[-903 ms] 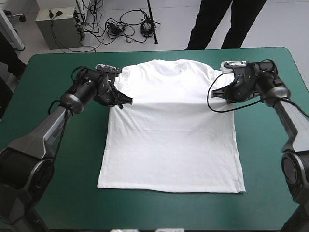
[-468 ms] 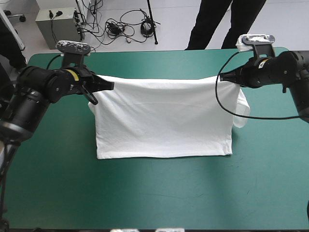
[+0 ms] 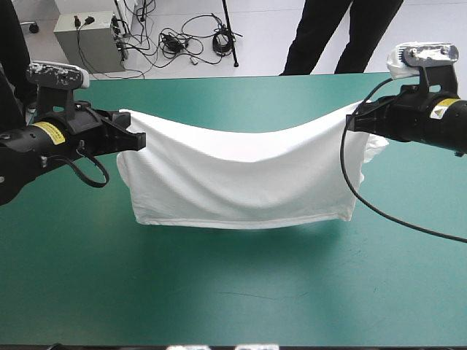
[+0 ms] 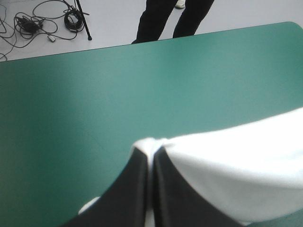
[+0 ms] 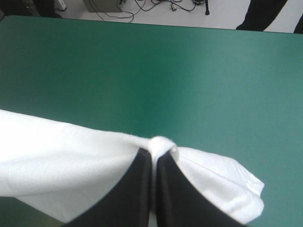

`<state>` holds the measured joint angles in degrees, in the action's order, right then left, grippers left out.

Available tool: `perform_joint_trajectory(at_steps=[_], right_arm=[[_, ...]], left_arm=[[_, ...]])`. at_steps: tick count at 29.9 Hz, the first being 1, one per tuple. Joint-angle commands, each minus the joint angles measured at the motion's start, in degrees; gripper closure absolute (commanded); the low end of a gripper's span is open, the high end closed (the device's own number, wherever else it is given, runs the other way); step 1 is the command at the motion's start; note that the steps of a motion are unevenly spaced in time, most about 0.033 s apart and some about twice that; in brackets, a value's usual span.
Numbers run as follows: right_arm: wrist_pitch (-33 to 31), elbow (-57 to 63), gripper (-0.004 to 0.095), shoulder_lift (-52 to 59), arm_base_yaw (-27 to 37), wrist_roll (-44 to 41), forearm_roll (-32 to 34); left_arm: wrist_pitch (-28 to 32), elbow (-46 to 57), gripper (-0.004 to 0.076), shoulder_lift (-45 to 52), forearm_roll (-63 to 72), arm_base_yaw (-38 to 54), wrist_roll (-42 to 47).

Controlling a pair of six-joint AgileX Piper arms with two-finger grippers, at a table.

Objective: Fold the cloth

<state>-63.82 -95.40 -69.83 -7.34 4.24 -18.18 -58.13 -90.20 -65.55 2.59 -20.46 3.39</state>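
Note:
The white T-shirt [image 3: 241, 175] hangs stretched between both grippers above the teal-green table [image 3: 233, 292], sagging in the middle, its lower edge free near mid-table. My left gripper [image 3: 139, 138] is shut on the T-shirt's left upper corner. My right gripper [image 3: 352, 120] is shut on the right upper corner, where a sleeve droops beyond it. In the left wrist view the black fingers [image 4: 135, 189] pinch a white fold, T-shirt [image 4: 236, 165] trailing to one side. In the right wrist view the fingers [image 5: 142, 189] meet on a bunched fold of T-shirt [image 5: 71, 156].
Bare teal-green cover [image 3: 233, 292] spreads in front of the hanging T-shirt and along the far edge [image 3: 241, 80]. The right arm's black cable [image 3: 365, 204] loops down beside the T-shirt's right side.
Both grippers have risen and come toward the near side with the T-shirt's upper corners. The T-shirt, flat on the table earlier, now hangs off the table and sags between them.

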Motion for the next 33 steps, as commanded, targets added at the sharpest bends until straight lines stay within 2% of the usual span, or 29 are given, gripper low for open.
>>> perform_joint_trajectory(at_steps=[1, 5, 10, 14, 18, 23, 27, 30, 33], right_arm=[[4.25, -1.95, 0.0925, 2.59, 0.42, 1.04, -2.32], [7.57, -1.95, 0.0925, 1.73, 0.42, 1.38, -2.32], [15.36, -1.95, 0.0925, -2.57, 0.42, 2.01, -1.62], [21.48, -4.73, 0.0925, -8.87, 0.42, 2.02, 1.11], [20.39, -15.24, 0.0925, -17.1, 0.42, 2.02, 3.57], [16.22, -29.67, 0.0925, -25.65, 0.42, 2.02, 4.05], [16.02, -29.99, 0.0925, -27.94, 0.42, 2.02, 5.6], [13.01, -27.79, 0.0925, -29.56, 0.42, 2.02, 8.11], [11.56, -24.02, 0.0925, -30.65, 0.42, 2.02, 10.35]], left_arm=[[4.94, -1.77, 0.0733, 1.79, 0.88, -0.12, -0.23], [9.61, -1.77, 0.0733, 0.35, 0.41, -0.12, -0.23], [19.05, -2.09, 0.0733, -4.88, 0.41, -0.12, -0.23], [24.68, -6.18, 0.0733, -11.1, -1.24, -0.02, -0.23], [28.62, -13.91, 0.0733, -17.81, -2.59, 0.08, 0.04], [28.08, -23.65, 0.0733, -24.43, -2.59, 0.08, -0.08], [26.07, -24.54, 0.0733, -27.92, -5.57, 0.08, -0.09], [19.82, -24.46, 0.0733, -30.67, -7.02, 0.08, -0.09], [10.93, -24.46, 0.0733, -33.84, -7.69, 0.08, -0.35]])
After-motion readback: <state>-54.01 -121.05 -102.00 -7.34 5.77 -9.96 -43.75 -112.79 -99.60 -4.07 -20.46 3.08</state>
